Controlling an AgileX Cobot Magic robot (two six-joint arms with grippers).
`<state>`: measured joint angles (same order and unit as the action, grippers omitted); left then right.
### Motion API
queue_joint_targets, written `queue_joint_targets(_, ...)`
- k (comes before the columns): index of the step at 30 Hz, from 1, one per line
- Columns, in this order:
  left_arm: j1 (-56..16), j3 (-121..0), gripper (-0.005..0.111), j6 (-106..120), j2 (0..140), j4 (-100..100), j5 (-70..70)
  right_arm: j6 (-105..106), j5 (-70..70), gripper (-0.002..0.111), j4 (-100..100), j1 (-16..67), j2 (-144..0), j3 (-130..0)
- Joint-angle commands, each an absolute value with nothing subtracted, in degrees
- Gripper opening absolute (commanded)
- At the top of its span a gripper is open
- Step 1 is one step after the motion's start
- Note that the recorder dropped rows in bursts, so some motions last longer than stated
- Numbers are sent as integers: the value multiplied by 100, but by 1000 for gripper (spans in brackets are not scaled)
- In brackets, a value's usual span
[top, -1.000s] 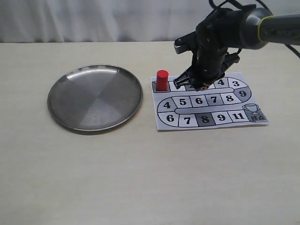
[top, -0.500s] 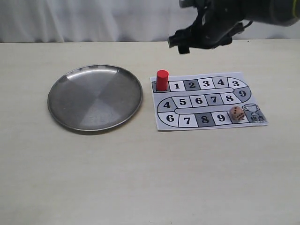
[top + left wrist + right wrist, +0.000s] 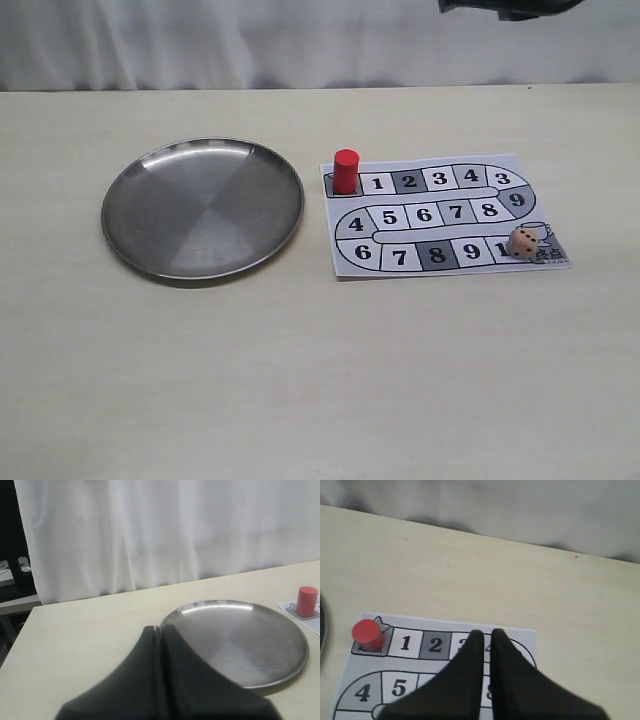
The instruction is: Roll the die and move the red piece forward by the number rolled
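My right claw (image 3: 485,636) is hanging nearly closed and empty high above the board (image 3: 420,215), die (image 3: 522,243) lying well below, its top pips unreadable.

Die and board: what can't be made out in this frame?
- The die: exterior view only; pips on the top face too small to count reliably. The right wrist view does not show it.
- Board squares: the die covers the square after 9; in the right wrist view the right gripper hides the middle numbers.
- Red piece: its start square is mostly hidden under it.
- Left gripper: blurred.
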<state>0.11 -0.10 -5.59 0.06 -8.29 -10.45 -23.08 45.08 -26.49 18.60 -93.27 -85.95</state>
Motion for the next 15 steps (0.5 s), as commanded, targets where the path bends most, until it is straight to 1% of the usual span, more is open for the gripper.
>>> queue_joint_targets(1,-3,0,0,-564,0,-830,-995,-2310,4635,4,-2522,1437,-8978,-8202)
queue_joint_targets(5,-3,0,0,-564,0,-830,-995,-2310,4635,4,-2340,1052,-8939,-7700)
queue_joint_targets(9,-3,0,0,-564,0,-830,-995,-2167,4361,4,-1985,732,-9052,-6882)
queue_joint_targets(15,-3,0,0,-564,0,-830,-995,-1993,2818,4,-1587,579,-9593,-5530)
